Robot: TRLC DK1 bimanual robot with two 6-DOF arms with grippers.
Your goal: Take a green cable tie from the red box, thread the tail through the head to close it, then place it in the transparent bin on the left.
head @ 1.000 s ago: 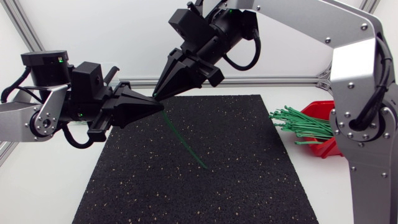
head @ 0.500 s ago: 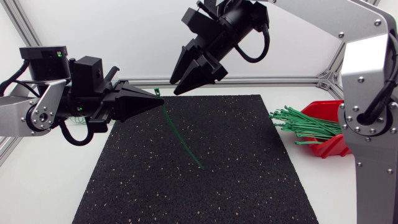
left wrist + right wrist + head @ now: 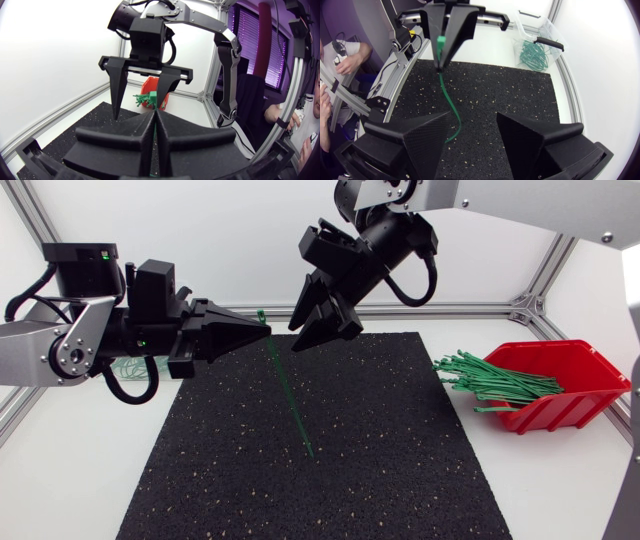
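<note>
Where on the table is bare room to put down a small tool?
Bare: the black mat in front of the cable tie, and between it and the spilled ties at the red box. Crowded: the mat's far edge, under the left gripper and right gripper.

The mat [image 3: 330, 460] is matt black, rough and granular with pale flecks. The red box [image 3: 585, 385] is smooth, faintly glossy plastic. The green cable tie [image 3: 290, 395] is smooth plastic, and the transparent bin [image 3: 547, 32] is clear and shiny. The left gripper [image 3: 264, 333] and right gripper [image 3: 294, 336] are matt black. The left arm's link [image 3: 30, 355] is satin silver-grey metal.
</note>
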